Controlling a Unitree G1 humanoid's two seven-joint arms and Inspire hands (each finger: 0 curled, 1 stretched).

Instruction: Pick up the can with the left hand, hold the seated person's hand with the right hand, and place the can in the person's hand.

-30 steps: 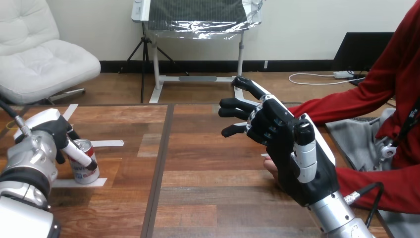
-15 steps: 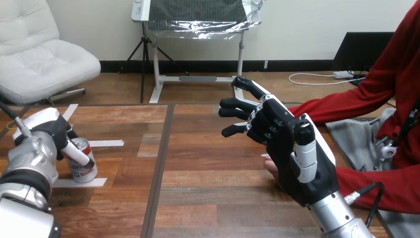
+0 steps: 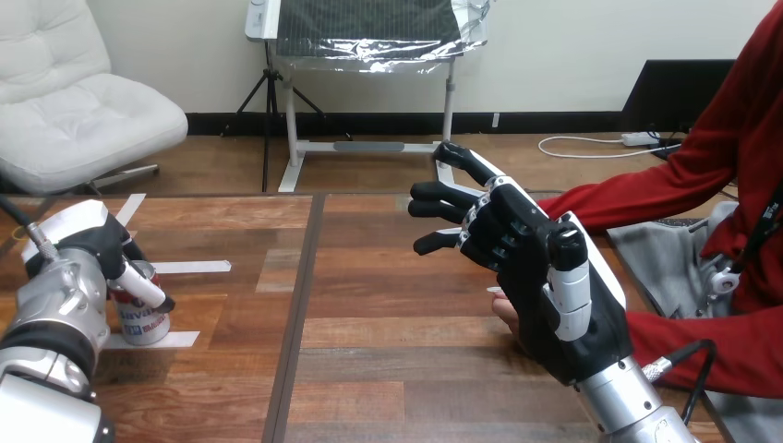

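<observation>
A red-and-white can stands upright on the wooden table at the far left. My left hand is wrapped around it, and the thumb lies curled across the can's front near its top. My right hand is raised over the table's right half with straight, spread fingers pointing up and to the left. The person's hand lies behind and under it, with just its tip showing at the palm's left edge. I cannot tell whether the two touch.
White tape strips mark the table around the can. A dark seam runs front to back between the table's two halves. The person's red sleeves reach in from the right, one behind my right hand, one along the lower right.
The can has shifted a little to the left together with my left hand. My right hand and the person's hand have stayed where they were.
</observation>
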